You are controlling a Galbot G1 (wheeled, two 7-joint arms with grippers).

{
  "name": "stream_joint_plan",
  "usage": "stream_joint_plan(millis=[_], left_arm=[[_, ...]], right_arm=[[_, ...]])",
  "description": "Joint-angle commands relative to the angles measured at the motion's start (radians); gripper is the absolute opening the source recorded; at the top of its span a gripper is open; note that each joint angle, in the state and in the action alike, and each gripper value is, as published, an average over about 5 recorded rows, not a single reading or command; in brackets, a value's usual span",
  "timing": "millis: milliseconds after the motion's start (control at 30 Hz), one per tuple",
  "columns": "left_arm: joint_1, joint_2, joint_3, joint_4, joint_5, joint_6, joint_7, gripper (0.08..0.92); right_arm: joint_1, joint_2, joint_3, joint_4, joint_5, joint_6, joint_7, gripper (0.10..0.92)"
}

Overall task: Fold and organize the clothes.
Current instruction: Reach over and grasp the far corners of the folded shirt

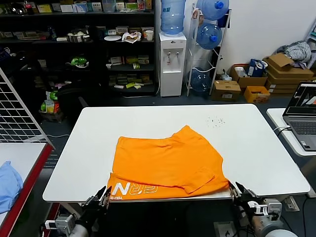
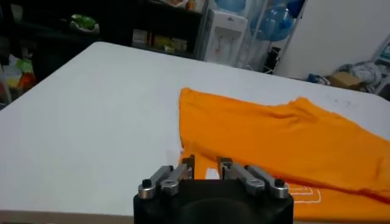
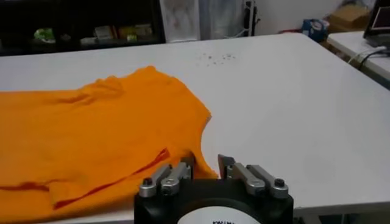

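Just T-shirt [image 1: 168,165] between both open hands

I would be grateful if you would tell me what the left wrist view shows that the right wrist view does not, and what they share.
Only the left wrist view shows the left gripper, open, at the near left corner of the orange T-shirt, and a bit of its white lettering. Only the right wrist view shows the right gripper, open, at the shirt's near right corner, the dark specks on the table and a laptop corner. Both share the folded shirt lying on the white table, with shelves behind.
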Motion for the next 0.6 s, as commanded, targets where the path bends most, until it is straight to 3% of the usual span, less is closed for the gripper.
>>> stream_joint_plan(millis=[33,333,467,600], left_arm=[[-0.18,0.057,-0.018,0.028,-0.061,0.001,0.007,0.391],[-0.662,0.04,0.185,0.338,-0.257,0.027,0.042,0.651],[-0.805,0.007,0.272,0.498,-0.266,0.035,0.072,0.764],[-0.921,-0.025,0.367,0.632,-0.268,0.048,0.094,0.875]], right_arm=[[0.182,-0.078,-0.014,0.011,0.019,0.02,-0.008,0.517],[0.729,-0.128,-0.264,-0.298,0.171,-0.079,0.083,0.777],[0.929,-0.072,-0.387,-0.497,0.183,-0.105,0.105,0.88],[1.084,0.013,-0.479,-0.69,0.173,-0.127,0.103,0.917]])
